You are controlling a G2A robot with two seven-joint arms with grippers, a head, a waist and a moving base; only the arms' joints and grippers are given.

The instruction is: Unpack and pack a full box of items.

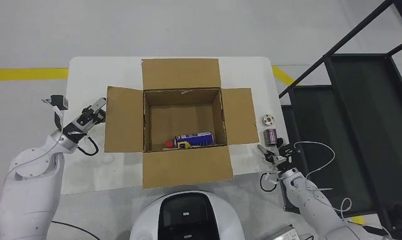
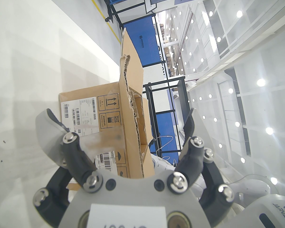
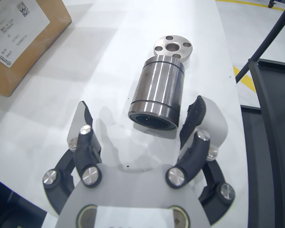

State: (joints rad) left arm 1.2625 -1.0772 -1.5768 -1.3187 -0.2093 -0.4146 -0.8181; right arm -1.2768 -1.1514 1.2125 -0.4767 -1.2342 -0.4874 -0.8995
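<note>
White table [image 1: 94,70] carries the open cardboard box [image 1: 182,168], its flaps spread flat. The left gripper [image 2: 120,113] sits wide and empty just beside the left flap. One spray can [image 1: 193,139] lies on the box floor; it probably wants gripping at its middle and lifting straight up, clear of the walls. Right of the box, the steel cylinder [image 3: 156,91] lies on its side near the flange disc [image 3: 173,47]; whether they touch is unclear. The right gripper [image 3: 141,110] hangs just short of the cylinder, jaws wide, holding nothing. Being smooth and round, the cylinder may roll, so the fingers should straddle its flanks squarely and close centred.
</note>
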